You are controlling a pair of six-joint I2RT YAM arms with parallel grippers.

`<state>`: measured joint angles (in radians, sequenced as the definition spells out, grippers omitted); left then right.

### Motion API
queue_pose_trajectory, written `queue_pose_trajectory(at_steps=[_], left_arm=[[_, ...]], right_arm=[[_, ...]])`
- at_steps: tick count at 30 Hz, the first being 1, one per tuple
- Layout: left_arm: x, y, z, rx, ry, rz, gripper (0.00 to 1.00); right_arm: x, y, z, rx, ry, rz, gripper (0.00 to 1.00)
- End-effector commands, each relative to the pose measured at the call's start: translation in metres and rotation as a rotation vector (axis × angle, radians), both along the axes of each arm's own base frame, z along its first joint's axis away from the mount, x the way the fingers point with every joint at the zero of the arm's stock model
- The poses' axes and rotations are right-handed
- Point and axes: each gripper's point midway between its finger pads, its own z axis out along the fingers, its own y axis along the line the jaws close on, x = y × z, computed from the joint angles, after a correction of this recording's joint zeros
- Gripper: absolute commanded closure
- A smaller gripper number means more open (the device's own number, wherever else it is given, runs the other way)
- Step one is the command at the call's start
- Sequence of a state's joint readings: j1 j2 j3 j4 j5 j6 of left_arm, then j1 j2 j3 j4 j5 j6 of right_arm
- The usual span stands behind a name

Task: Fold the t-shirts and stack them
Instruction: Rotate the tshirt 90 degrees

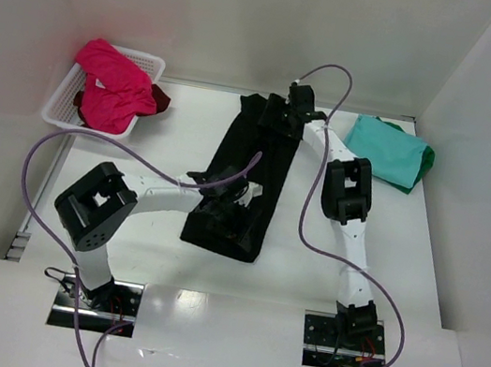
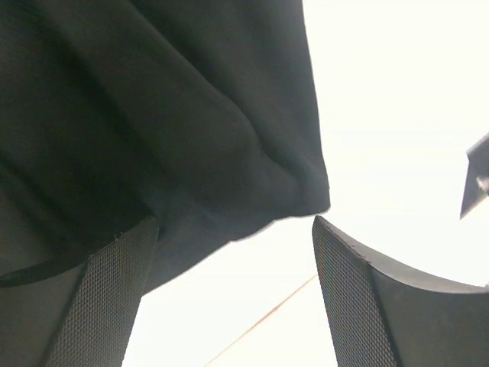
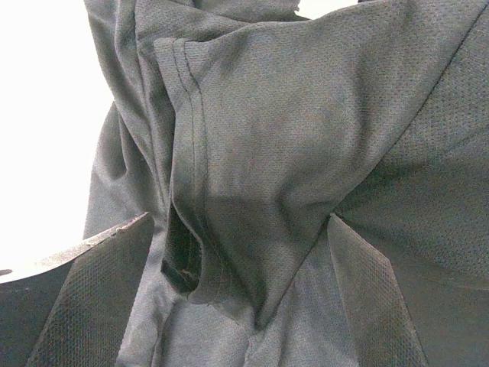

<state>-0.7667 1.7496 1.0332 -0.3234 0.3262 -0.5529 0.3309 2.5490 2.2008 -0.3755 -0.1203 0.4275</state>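
**Black tee stretched between 2 open grippers**

The white bench carries everything. The biggest thing on it is the black t-shirt, drawn into a long, narrow band. It runs from the right gripper at its far end to the left gripper at its near end, and both grippers are down on the cloth.

Well to the left of the left gripper and farther back stands a white lattice basket. A magenta-pink t-shirt is heaped in it. A dark red t-shirt spills over the basket side nearest the grippers.

Just to the right of the right gripper lies a folded teal t-shirt. A green t-shirt shows as a sliver at its outer edge.

**What each view adds**

- **Top view:** it gives the whole layout, but the wrists hide the jaws.
- **Left wrist view:** the left gripper has its 2 fingers spread wide and is holding nothing.
  - A smooth, rounded corner of the black t-shirt hangs just ahead of the fingers and lies beneath the left-hand one.
  - Bare bench shows ahead of the other finger.
- **Right wrist view:** the right gripper is equally wide open, with its fingers straddling the cloth but not pinching it.
  - The black t-shirt reads charcoal here, with a fine mesh knit.
  - It is bunched into a ridge between the fingers, and a double-stitched hem runs down the ridge.
  - A strip of bench shows past the left-hand finger.
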Motion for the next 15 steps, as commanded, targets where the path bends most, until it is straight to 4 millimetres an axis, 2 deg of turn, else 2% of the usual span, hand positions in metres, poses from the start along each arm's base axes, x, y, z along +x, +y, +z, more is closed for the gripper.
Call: queue_pose_trajectory(at_steps=[1,8,11,12,14,15], left_arm=[[-0.049,-0.003,-0.003,-0.028,0.147,-0.111,0.11],[-0.050,-0.005,0.004,-0.051,0.136,-0.109,0.11],[-0.042,-0.005,0.014,-0.044,0.088,-0.092,0.11],[-0.034,-0.006,0.022,-0.038,0.050,-0.078,0.11],[-0.016,-0.003,0.046,-0.014,-0.043,-0.035,0.09],[-0.009,-0.004,0.058,-0.018,-0.079,-0.011,0.07]], right_arm=[[-0.015,0.031,-0.019,0.021,0.050,0.058,0.00],[-0.032,0.044,-0.023,0.047,0.074,0.087,0.00],[-0.034,0.044,-0.009,0.055,0.057,0.090,0.00],[-0.031,0.042,-0.001,0.046,0.037,0.073,0.00],[-0.029,0.040,0.041,0.062,-0.025,0.066,0.00],[-0.025,0.032,0.057,0.071,-0.049,0.052,0.00]])
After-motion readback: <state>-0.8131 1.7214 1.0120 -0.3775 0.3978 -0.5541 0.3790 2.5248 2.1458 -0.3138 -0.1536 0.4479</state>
